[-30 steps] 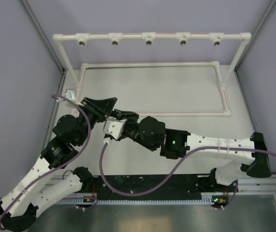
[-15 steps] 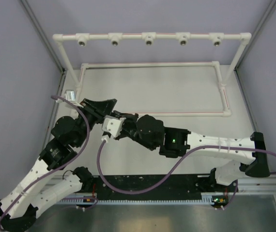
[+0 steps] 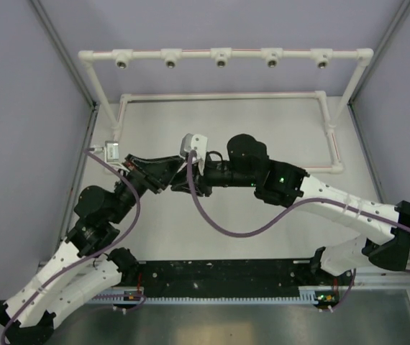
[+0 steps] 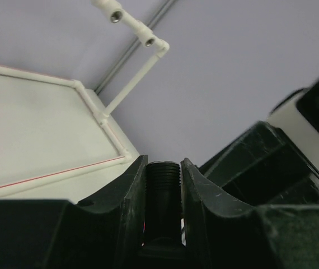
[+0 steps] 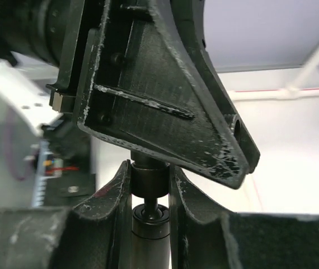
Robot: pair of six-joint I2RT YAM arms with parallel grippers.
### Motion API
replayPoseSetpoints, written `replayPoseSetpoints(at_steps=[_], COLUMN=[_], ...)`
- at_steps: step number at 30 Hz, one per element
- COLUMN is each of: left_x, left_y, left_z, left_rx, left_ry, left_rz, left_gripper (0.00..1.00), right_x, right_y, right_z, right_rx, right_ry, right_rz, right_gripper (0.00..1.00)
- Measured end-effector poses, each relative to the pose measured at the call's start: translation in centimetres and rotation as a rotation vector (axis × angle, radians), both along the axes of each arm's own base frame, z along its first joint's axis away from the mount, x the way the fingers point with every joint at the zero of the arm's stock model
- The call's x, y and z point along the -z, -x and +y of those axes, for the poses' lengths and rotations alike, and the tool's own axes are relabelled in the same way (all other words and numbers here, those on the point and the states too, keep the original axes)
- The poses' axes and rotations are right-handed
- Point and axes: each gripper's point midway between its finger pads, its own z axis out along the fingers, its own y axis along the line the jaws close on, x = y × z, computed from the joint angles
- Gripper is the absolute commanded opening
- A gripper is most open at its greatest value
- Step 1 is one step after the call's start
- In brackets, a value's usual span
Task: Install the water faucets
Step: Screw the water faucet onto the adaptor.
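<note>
Faucet (image 4: pixel 164 193), threaded black stub: left jaws clamp one end, right jaws grip the other. Likely a handover, regripping it for installation.

Wht pipe frame (image 3: pixel 223 95) w/ thin red lines along the tubes; sockets (image 3: pixel 221 62) ringed in dull metal grey. Pale grey-wht table (image 3: pixel 262 129), plain. Flat lavender-grey walls (image 3: pixel 18 86). Wht links and blk joints on L arm (image 3: pixel 61 266) and R arm (image 3: pixel 342 205); purple cables (image 3: pixel 223 228) looped over both. Tiny green light (image 3: pixel 283 175) on R arm. Matt blk L gripper (image 4: pixel 163 162) and R gripper (image 5: pixel 149 168), finely grained, edges scuffed whitish (clearest in R wrist view). Blk threaded stub (image 4: pixel 164 188), ribbed w/ fine thread lines. Dark grey glossy cylinder (image 5: pixel 150 232) w/ pale sheen. Blk base rail (image 3: pixel 219 272), speckled wht.
</note>
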Motion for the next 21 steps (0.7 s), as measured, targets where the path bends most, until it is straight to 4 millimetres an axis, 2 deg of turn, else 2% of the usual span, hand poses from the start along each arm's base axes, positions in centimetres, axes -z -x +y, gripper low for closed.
replayPoseSetpoints(at_steps=[6, 12, 13, 15, 17, 21], left_x=[-2.2, -4.1, -4.4, -4.6, -4.4, -4.0], left_y=[2.7, 5.0, 5.6, 6.2, 6.6, 7.5], left_z=[-2.2, -3.9, -4.2, -4.5, -4.7, -4.9], left_rx=[0.188, 0.347, 0.38, 0.416, 0.446, 0.491], left_ry=[0.029, 0.043, 0.044, 0.04, 0.038, 0.024], left_rz=[-0.145, -0.285, -0.316, -0.342, -0.34, -0.314], left_gripper=[0.0, 0.0, 0.0, 0.0, 0.0, 0.0], right_x=[-1.5, -3.1, -3.2, -3.2, -3.2, -3.9], right_y=[2.2, 4.1, 4.4, 4.6, 4.8, 4.4], right_z=[-1.5, -2.8, -3.0, -3.2, -3.5, -4.2], right_rx=[-0.211, -0.372, -0.395, -0.415, -0.43, -0.403], right_ry=[-0.098, -0.171, -0.178, -0.186, -0.193, -0.219], right_rz=[0.286, 0.468, 0.492, 0.513, 0.504, 0.397], right_gripper=[0.0, 0.02, 0.19, 0.39, 0.46, 0.52])
